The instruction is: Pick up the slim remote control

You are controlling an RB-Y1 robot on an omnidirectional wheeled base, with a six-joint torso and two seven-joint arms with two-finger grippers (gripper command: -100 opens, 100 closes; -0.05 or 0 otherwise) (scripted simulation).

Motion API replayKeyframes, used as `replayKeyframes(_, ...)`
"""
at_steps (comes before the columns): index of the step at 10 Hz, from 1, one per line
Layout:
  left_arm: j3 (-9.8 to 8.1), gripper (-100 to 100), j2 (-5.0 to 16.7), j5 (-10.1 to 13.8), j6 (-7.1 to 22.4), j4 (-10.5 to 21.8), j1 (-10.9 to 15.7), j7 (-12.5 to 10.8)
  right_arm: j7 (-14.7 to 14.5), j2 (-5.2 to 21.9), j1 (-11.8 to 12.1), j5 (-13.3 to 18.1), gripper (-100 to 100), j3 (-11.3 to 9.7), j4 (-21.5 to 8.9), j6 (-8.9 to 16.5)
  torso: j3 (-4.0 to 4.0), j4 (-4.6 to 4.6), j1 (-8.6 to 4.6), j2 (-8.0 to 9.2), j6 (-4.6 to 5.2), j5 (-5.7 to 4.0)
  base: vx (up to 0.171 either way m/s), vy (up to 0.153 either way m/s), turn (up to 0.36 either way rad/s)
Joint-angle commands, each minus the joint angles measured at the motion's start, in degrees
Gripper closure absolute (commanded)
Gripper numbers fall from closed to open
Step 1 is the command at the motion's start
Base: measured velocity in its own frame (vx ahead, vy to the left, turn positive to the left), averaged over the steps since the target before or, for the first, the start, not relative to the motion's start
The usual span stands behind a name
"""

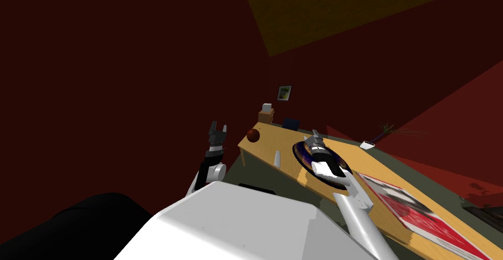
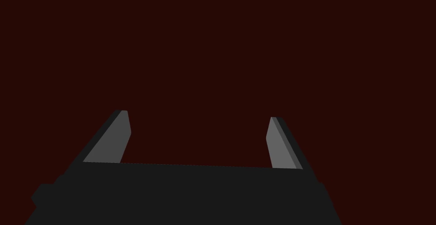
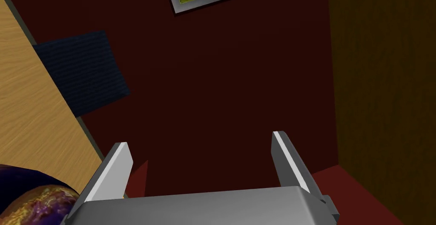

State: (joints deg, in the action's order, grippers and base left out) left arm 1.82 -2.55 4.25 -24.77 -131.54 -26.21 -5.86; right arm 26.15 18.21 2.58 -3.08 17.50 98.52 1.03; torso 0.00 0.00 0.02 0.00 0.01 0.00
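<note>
A slim light grey remote (image 1: 277, 158) lies on the wooden table (image 1: 263, 146) close to its near edge, between a dark red ball (image 1: 253, 135) and a dark purple bowl (image 1: 301, 157). My right gripper (image 1: 314, 134) (image 3: 201, 139) hangs over the bowl's far rim, to the right of the remote and apart from it, open with nothing between its fingers. It points past the table at the dark red wall. Off the table's left end my left gripper (image 1: 217, 127) (image 2: 198, 114) is raised, open and empty, facing the wall.
A red and white magazine (image 1: 417, 208) lies on the table's right part. Beyond the far edge stand a dark blue block (image 1: 291, 123) (image 3: 83, 71), a small white box on a wooden stand (image 1: 266, 113) and a potted plant (image 1: 367, 144). The bowl's rim (image 3: 30, 203) lies beside my right fingers.
</note>
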Motion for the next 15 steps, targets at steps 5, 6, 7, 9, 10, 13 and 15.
replayKeyframes(5,0.0,0,0.0,0.0,0.0,0.0,0.0,0.0,8.4,3.9,-7.2,0.0,-100,4.7,-9.7,8.3,-0.01,-0.01,0.03,-0.01,0.01,0.0,-0.003,0.016,0.049)
replayKeyframes(6,0.0,0,0.0,0.0,0.0,0.0,0.0,0.0,9.5,3.9,-7.2,0.0,-100,4.7,-11.1,9.3,0.0,0.0,0.06,-0.01,-0.01,0.02,0.0,0.02,0.045)
replayKeyframes(7,0.0,0,0.0,0.0,0.0,0.0,0.0,0.0,9.5,3.9,-7.2,0.0,-100,4.7,-11.7,9.3,0.0,0.0,0.06,-0.01,0.01,0.01,0.002,0.009,-0.008)
replayKeyframes(9,0.0,0,0.0,0.0,0.0,0.0,0.0,0.0,12.3,4.9,-9.4,0.0,-100,6.2,-14.0,12.5,0.0,0.0,-0.01,0.0,0.01,0.0,0.001,0.008,0.04)
replayKeyframes(10,0.0,0,0.0,0.0,0.0,0.0,0.0,0.0,12.5,4.9,-9.4,0.0,-100,6.2,-15.5,12.5,-0.02,0.0,0.03,-0.03,-0.02,0.01,0.006,0.017,0.048)
replayKeyframes(13,0.0,0,0.0,0.0,0.0,0.0,0.0,0.0,15.6,5.9,-11.5,0.0,-100,7.6,-19.4,15.6,-0.02,-0.01,0.07,-0.04,0.01,0.01,0.006,0.02,0.037)
replayKeyframes(15,0.0,0,0.0,0.0,0.0,0.0,0.0,0.0,18.6,6.9,-13.6,-0.1,-100,9.0,-22.2,18.7,-0.02,-0.01,0.06,-0.04,-0.01,0.02,0.01,0.021,0.066)
